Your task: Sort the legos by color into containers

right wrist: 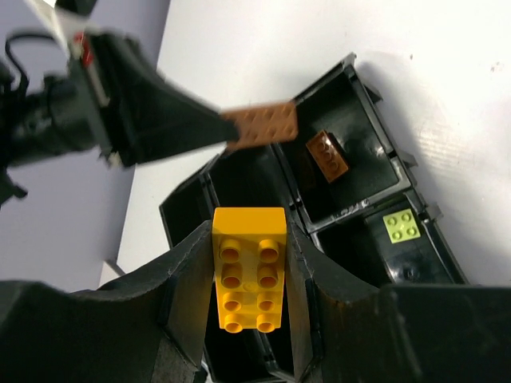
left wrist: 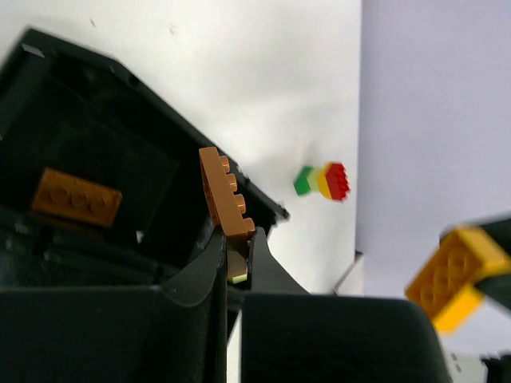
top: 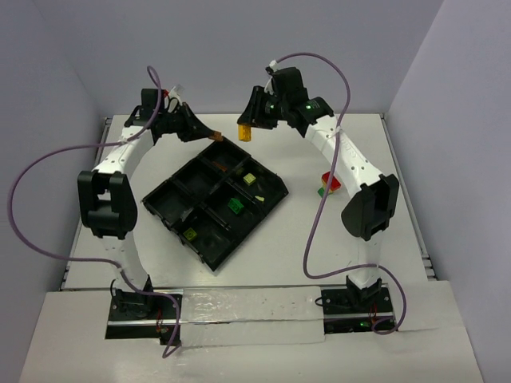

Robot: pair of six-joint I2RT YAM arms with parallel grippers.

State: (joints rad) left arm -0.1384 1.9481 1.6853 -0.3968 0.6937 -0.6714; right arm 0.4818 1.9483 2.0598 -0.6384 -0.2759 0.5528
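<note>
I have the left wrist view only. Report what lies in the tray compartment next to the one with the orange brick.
Observer: A pale yellow-green brick lies there, studs up, beside the compartment with the stored orange brick in the tray.
Operator: Now check the grip on that yellow brick at the edge of my picture.
Observer: The right end effector is shut on the yellow brick, one finger on each long side, with its studs facing the wrist camera.
</note>
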